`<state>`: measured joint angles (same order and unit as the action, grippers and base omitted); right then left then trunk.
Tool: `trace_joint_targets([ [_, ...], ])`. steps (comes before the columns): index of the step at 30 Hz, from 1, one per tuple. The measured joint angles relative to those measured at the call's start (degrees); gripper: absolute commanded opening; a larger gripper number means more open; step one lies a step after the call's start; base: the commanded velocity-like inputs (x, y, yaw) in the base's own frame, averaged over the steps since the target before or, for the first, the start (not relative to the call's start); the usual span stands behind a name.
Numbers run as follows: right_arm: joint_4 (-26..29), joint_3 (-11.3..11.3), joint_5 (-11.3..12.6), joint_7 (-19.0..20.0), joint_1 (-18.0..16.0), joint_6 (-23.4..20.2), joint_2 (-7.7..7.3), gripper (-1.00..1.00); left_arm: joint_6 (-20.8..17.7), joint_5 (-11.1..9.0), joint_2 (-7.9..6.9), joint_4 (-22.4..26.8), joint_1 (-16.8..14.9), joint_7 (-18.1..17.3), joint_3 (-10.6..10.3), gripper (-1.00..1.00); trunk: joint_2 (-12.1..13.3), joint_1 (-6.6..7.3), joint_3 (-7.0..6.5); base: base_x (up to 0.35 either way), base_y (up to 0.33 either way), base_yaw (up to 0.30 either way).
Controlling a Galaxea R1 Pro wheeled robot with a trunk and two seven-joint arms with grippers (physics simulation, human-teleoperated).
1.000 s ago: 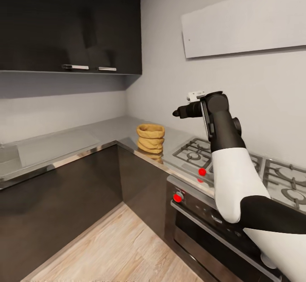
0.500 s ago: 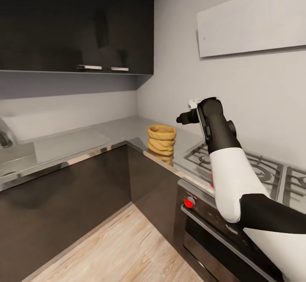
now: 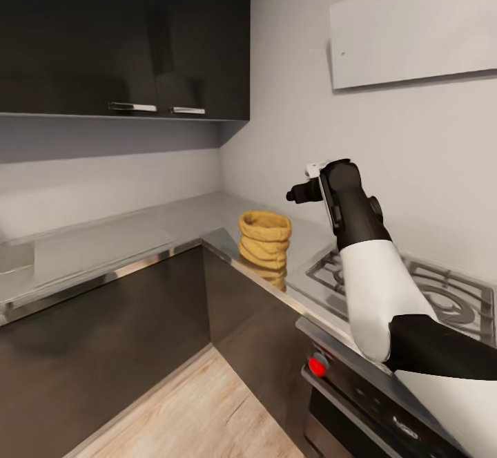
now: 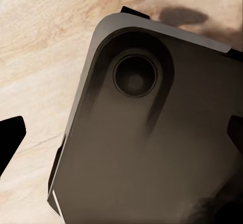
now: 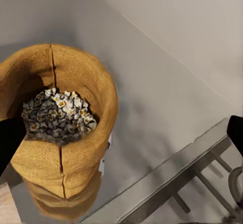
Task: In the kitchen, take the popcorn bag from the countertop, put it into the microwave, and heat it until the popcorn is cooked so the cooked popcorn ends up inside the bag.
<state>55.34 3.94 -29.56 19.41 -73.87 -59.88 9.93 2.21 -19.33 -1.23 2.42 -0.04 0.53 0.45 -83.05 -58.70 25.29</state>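
Note:
The popcorn bag (image 3: 265, 240), a wrinkly mustard-tan sack, stands upright on the grey countertop (image 3: 131, 230) at its inner corner, beside the hob. In the right wrist view the popcorn bag (image 5: 76, 148) is open at the top, with whitish popcorn (image 5: 57, 114) inside. My right gripper (image 3: 295, 194) hangs above and slightly right of the bag, apart from it. The right gripper (image 5: 121, 138) is open, one dark fingertip at each side edge. My left gripper (image 4: 121, 135) is open over my dark base and the wood floor. The microwave is out of view.
A gas hob (image 3: 421, 296) lies right of the bag, above a black oven with a red knob (image 3: 317, 365). The white slanted hood (image 3: 414, 30) and dark upper cabinets (image 3: 124, 36) hang overhead. Dark cabinet fronts (image 3: 103, 347) enclose a patch of wood floor (image 3: 200, 416).
The head camera has moved closer to the counter corner, so the bag looks larger and lower in view. My right arm keeps its raised pose, and the gripper now sits nearer above the bag.

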Motion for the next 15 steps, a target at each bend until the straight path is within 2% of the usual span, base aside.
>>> trace_joint_targets([
  [8, -0.6, -0.2, 0.3, 0.1, 0.0, 0.0, 0.00, 1.00, 0.0, 0.0, 0.00, 0.0, 0.0, 0.0, 0.0, 1.00, 0.0, 0.00, 0.00, 0.321, 0.000, 0.000],
  [10, -2.9, -0.2, 0.4, 0.1, 0.0, 0.0, 0.00, 1.00, 0.0, 0.0, 0.00, 0.0, 0.0, 0.0, 0.0, 1.00, 0.0, 0.00, 0.00, 0.322, 0.000, 0.000],
  [12, -7.3, -0.2, 0.5, 0.1, -0.1, 0.0, 0.00, 1.00, 0.0, 0.0, 0.00, 0.0, 0.0, 0.0, 0.0, 1.00, 0.0, 0.00, 0.00, 0.321, 0.000, 0.000],
  [15, -8.9, -0.2, 0.5, 0.2, -0.1, 0.0, -0.01, 1.00, 0.0, 0.0, 0.00, 0.0, 0.0, 0.0, 0.0, 1.00, 0.0, 0.00, 0.00, 0.320, 0.000, 0.000],
])
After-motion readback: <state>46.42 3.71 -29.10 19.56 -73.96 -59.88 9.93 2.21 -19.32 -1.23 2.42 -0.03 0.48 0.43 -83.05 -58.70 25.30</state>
